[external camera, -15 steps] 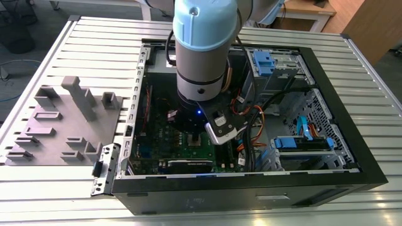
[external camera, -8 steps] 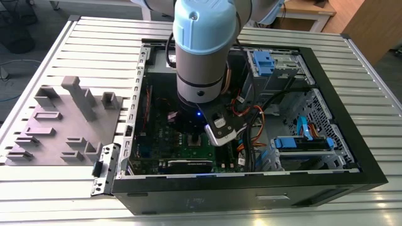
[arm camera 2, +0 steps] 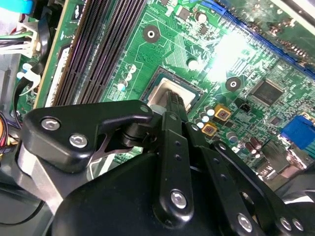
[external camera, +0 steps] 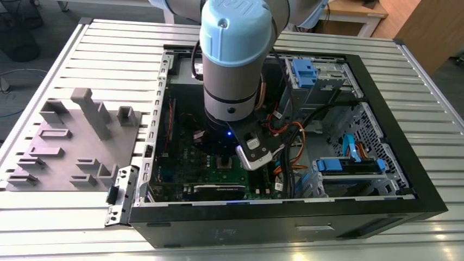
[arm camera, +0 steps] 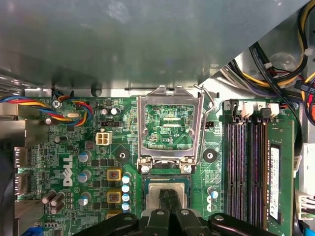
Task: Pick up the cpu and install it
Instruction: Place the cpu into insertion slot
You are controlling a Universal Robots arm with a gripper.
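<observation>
The cpu [arm camera: 153,192] is a small square chip with a dull silver top, lying flat in the socket of the green motherboard [arm camera: 98,167]. It also shows in the second wrist view as the cpu [arm camera 2: 158,93]. My gripper [arm camera: 170,196] is over the middle of the chip, its two black fingers close together and narrower than the chip. One ribbed fingertip [arm camera 2: 175,99] is at the chip's top surface. The silver socket frame [arm camera: 170,123] stands flipped open beside the socket. In the exterior view my arm [external camera: 230,81] reaches down into the open computer case [external camera: 406,179].
Black memory slots [arm camera: 246,167] run along one side of the socket, and capacitors [arm camera: 114,176] stand on the other side. Bundled cables [external camera: 286,136] and blue drive brackets [external camera: 348,163] fill the case at the exterior view's right. A grey block fixture [external camera: 73,141] lies outside the case at the exterior view's left.
</observation>
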